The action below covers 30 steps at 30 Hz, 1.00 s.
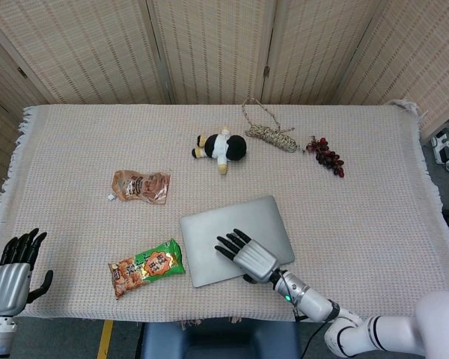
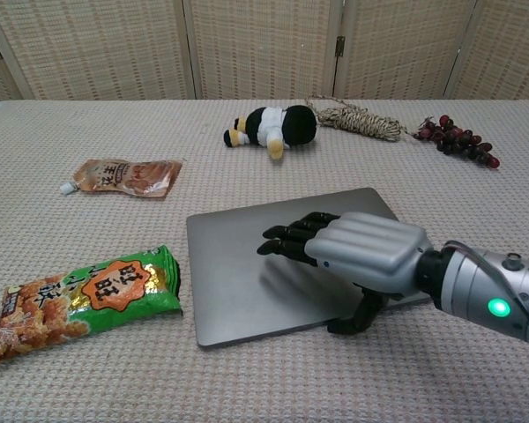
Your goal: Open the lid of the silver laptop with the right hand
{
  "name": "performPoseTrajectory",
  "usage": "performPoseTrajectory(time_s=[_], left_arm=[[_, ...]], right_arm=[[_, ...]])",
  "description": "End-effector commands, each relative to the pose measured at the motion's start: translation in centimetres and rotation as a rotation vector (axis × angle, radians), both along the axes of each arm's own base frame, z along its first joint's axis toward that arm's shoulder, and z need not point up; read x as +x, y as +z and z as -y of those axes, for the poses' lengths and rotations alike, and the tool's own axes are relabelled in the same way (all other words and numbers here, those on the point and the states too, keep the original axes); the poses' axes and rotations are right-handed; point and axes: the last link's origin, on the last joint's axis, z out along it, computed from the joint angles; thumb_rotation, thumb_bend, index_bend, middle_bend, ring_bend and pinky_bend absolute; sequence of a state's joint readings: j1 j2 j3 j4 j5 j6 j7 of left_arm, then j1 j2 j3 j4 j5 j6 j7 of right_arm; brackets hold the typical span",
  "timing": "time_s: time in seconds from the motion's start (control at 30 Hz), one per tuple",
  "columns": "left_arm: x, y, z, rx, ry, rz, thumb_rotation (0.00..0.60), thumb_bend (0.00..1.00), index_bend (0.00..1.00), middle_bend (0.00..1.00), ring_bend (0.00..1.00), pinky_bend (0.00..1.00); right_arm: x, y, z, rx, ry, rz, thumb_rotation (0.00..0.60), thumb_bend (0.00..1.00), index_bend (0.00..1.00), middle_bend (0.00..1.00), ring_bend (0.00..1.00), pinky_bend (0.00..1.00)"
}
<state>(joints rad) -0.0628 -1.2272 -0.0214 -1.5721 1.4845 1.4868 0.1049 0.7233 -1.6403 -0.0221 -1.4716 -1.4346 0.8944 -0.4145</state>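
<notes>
The silver laptop [image 1: 232,228] [image 2: 247,264] lies shut and flat on the cloth near the table's front edge. My right hand [image 1: 248,256] [image 2: 353,251] hovers over its right front part, palm down, fingers stretched toward the lid's middle. Its thumb reaches down at the laptop's front edge; whether it touches the lid edge I cannot tell. The hand holds nothing. My left hand [image 1: 15,269] hangs at the table's front left corner, fingers spread and holding nothing, outside the chest view.
A green snack bag [image 1: 147,267] [image 2: 79,304] lies left of the laptop. A brown pouch [image 1: 140,186] [image 2: 119,176], a plush toy [image 1: 221,147] [image 2: 269,127], a rope coil [image 1: 273,134] [image 2: 357,118] and dark grapes [image 1: 326,155] [image 2: 458,141] lie farther back.
</notes>
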Motion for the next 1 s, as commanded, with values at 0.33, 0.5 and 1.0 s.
performPoseTrajectory(time_s=[0.33, 0.5, 1.0], left_arm=[[0.0, -0.1, -0.1, -0.004, 0.0, -0.001, 0.6, 0.48, 0.01, 0.05, 0.0, 0.0], [-0.1, -0.1, -0.2, -0.005, 0.003, -0.002, 0.6, 0.48, 0.01, 0.05, 0.0, 0.0], [0.0, -1.2, -1.2, -0.051, -0.035, -0.001, 0.6, 0.48, 0.01, 0.05, 0.0, 0.0]], right_arm=[[0.2, 0.2, 0.3, -0.009, 0.003, -0.011, 0.6, 0.3, 0.0, 0.0, 0.0, 0.0], [0.4, 0.0, 0.4, -0.012, 0.006, -0.014, 0.6, 0.36, 0.0, 0.0, 0.0, 0.0], [1.5, -0.6, 0.8, -0.064, 0.081, -0.047, 0.6, 0.57, 0.0, 0.0, 0.0, 0.0]])
